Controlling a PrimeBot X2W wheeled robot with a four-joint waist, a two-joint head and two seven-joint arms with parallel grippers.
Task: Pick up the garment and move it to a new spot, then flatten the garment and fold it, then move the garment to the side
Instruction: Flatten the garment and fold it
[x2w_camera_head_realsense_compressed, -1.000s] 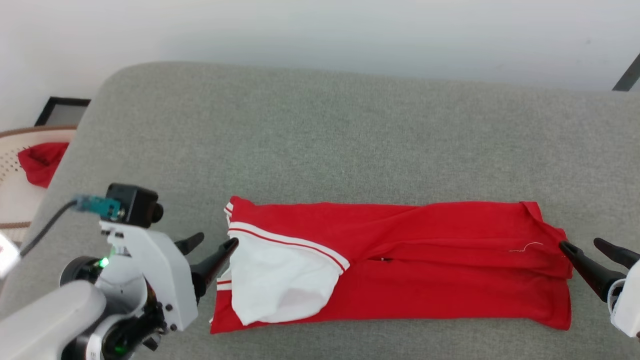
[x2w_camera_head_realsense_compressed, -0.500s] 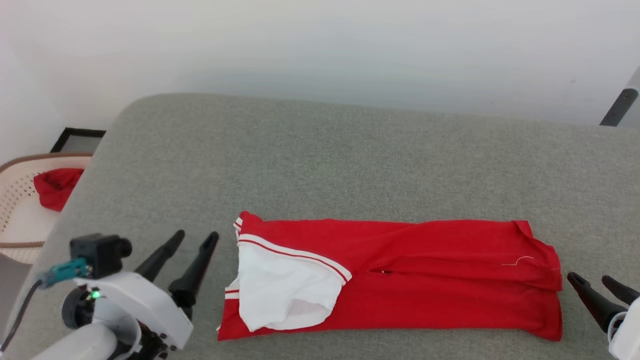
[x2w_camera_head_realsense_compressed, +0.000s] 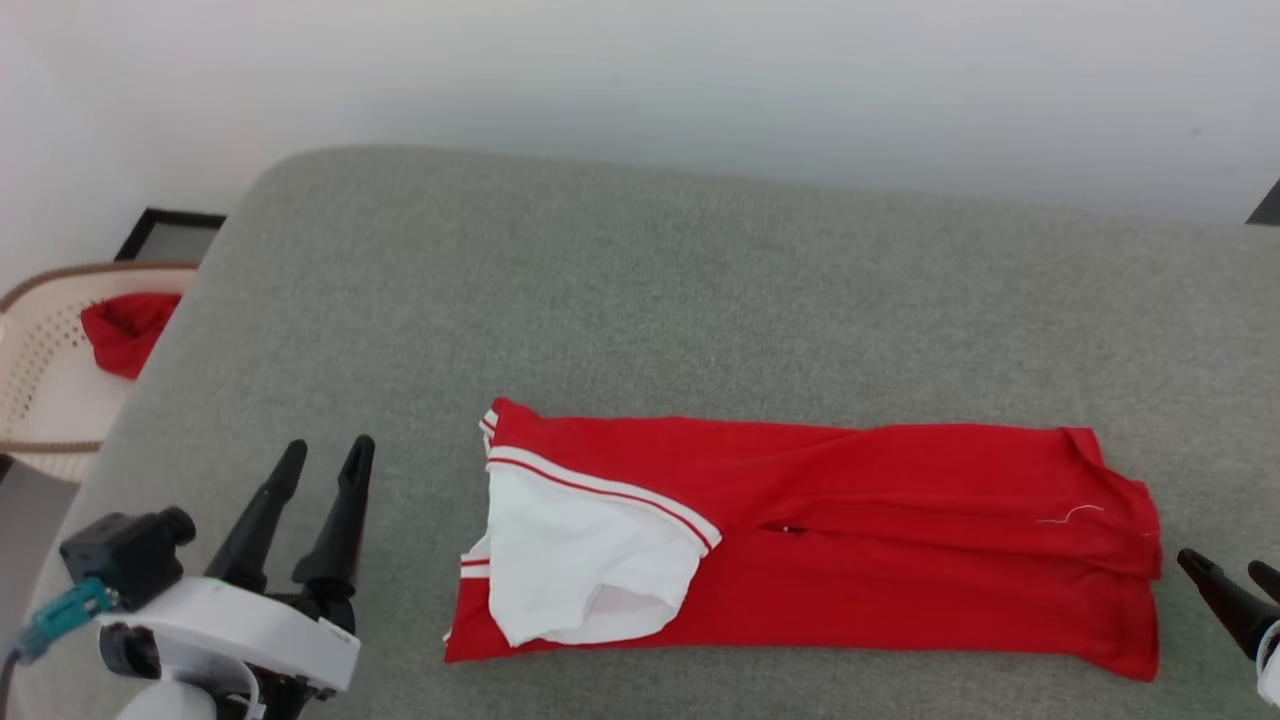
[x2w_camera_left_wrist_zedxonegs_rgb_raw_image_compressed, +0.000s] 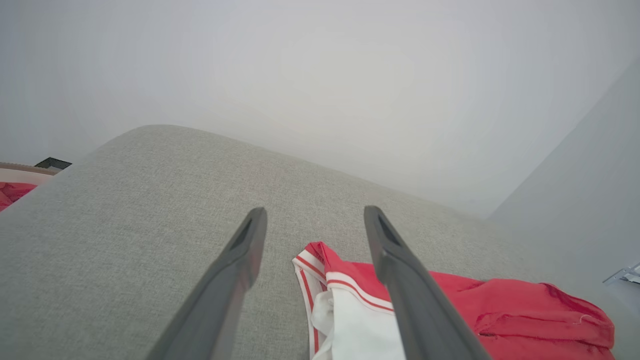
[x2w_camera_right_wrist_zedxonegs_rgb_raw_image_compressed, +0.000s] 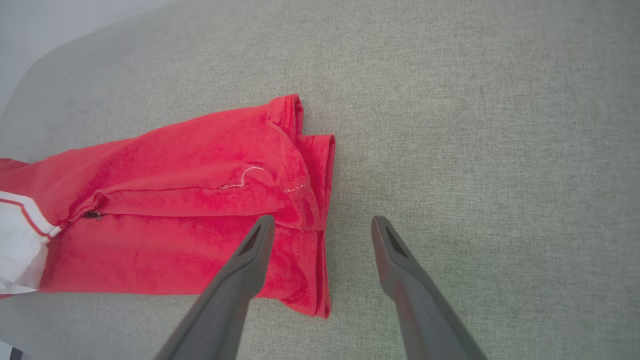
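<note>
The left gripper (x2w_camera_head_realsense_compressed: 331, 443) sits nearest, its two dark fingers spread wide and holding nothing. The right gripper (x2w_camera_head_realsense_compressed: 1222, 562) is spread just as wide and is also empty. Both are over a grey woven cushioned surface (x2w_camera_head_realsense_compressed: 640, 300) with a rounded corner far off to the left gripper's side.

Between the grippers lies the garment (x2w_camera_head_realsense_compressed: 900, 540), folded into a long flat red band. Its white sleeve and striped trim lie near the left gripper, apart from the fingers. Its red hemmed end is just beside the right gripper. In the right wrist view one fingertip shows over that hem, but it does not touch.

Beyond the garment the grey surface runs on to a plain pale wall (x2w_camera_head_realsense_compressed: 640, 80). Outward from the left gripper, past the surface's edge, a cream perforated basket (x2w_camera_head_realsense_compressed: 30, 345) holds a small red cloth bundle (x2w_camera_head_realsense_compressed: 125, 325). A dark frame (x2w_camera_head_realsense_compressed: 170, 222) lies beyond it by the wall.
</note>
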